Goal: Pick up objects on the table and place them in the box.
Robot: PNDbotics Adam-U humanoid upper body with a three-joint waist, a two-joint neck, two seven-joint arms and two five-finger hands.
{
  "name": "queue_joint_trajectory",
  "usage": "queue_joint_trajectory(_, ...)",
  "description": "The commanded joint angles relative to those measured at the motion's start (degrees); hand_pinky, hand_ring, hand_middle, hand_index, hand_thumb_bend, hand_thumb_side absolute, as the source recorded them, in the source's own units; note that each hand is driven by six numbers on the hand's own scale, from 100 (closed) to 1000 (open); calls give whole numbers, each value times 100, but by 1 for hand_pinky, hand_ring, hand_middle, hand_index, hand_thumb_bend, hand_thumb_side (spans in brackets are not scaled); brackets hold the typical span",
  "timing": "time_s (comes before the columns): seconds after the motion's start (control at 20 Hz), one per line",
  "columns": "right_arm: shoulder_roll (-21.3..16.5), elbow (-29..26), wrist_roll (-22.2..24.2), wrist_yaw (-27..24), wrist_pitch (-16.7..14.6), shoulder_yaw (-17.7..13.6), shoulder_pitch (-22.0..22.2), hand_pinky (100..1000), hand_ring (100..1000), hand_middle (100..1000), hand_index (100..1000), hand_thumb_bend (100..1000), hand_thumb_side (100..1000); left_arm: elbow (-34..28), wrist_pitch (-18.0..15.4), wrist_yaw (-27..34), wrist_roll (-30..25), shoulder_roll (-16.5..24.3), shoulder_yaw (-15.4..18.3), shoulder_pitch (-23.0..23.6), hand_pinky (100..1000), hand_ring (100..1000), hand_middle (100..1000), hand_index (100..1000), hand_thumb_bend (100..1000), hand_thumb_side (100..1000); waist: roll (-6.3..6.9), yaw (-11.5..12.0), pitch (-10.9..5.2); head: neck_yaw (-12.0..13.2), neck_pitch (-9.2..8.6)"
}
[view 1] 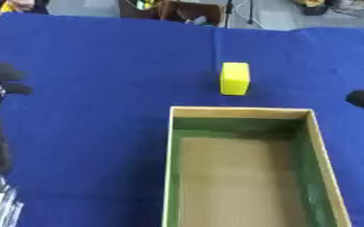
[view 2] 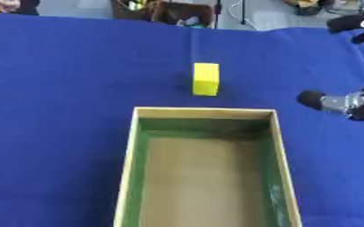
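Fingers of right robot hand (view 2: 348, 104) unclear; it hovers right of yellow block (view 2: 205, 79), behind box (view 2: 131, 168).

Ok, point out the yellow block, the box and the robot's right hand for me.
yellow block (view 1: 235, 78): left eye view, on its top face.
box (view 1: 239, 112): left eye view, on its far rim.
right hand (view 2: 313, 99): right eye view, on its dark tip at the right edge.

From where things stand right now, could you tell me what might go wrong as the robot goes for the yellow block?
1. The yellow block stands upright just beyond the box's far wall; a sideways approach might tip it over or push it away across the blue cloth.
2. The right hand is off to the block's right, at the picture's edge; sweeping in low, it could clip the box rim.
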Motion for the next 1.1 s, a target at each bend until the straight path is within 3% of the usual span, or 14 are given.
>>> queue_joint_trajectory(0.05,-280,45,-154,-81,14,-138,-132,783,871,758,870,675,552,-97,-44,-40,-18,50,-47,-81,530,613,590,840,100,1000,-37,79,-61,-159,-149)
queue_joint_trajectory(0.5,-403,305,-591,-157,22,-189,-331,777,863,741,861,665,580,-97,-74,-105,-35,0,-73,-125,529,611,588,840,100,1000,-142,423,187,-487,-396)
queue_joint_trajectory(1.1,-442,522,-709,-240,38,-109,-560,772,853,725,853,659,578,-97,-87,-102,-65,-46,-103,-159,529,610,587,840,100,1000,-224,784,262,-833,-608)
